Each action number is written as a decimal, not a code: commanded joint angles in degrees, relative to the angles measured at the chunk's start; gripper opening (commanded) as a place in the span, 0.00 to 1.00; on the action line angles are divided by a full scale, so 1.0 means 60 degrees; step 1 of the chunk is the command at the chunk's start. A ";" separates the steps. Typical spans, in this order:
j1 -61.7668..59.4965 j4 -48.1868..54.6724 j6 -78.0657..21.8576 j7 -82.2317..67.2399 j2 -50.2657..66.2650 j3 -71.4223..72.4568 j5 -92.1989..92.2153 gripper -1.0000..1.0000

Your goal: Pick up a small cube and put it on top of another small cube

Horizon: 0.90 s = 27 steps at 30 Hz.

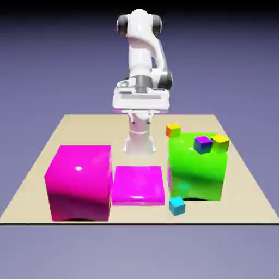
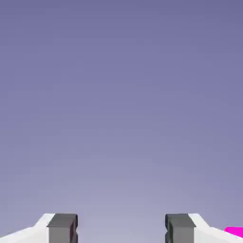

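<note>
Nearest the camera, the tiny cyan cube [image 1: 177, 205] sits on the tan table [image 1: 32, 180], just in front of the big green block [image 1: 196, 166] and near the flat magenta block [image 1: 138, 185]. My gripper [image 2: 121, 228] is raised far back, jaws released and holding nothing. Reaching down, I judge my fingers could knock the green block's wall, or I might mistake the small purple cube [image 1: 202, 144] on top for my target. Only the exterior view shows the cubes; my hand view shows plain backdrop and a sliver of magenta
</note>
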 commanded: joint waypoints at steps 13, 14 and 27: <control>-0.0255 0.4109 -0.4844 0.0650 0.4499 0.1639 -0.1215 0.50; -0.0275 0.4425 -0.5217 0.0700 0.4846 0.1765 -0.1308 0.50; -0.0531 0.8533 -1.0061 0.1350 0.9345 0.3404 -0.2523 0.50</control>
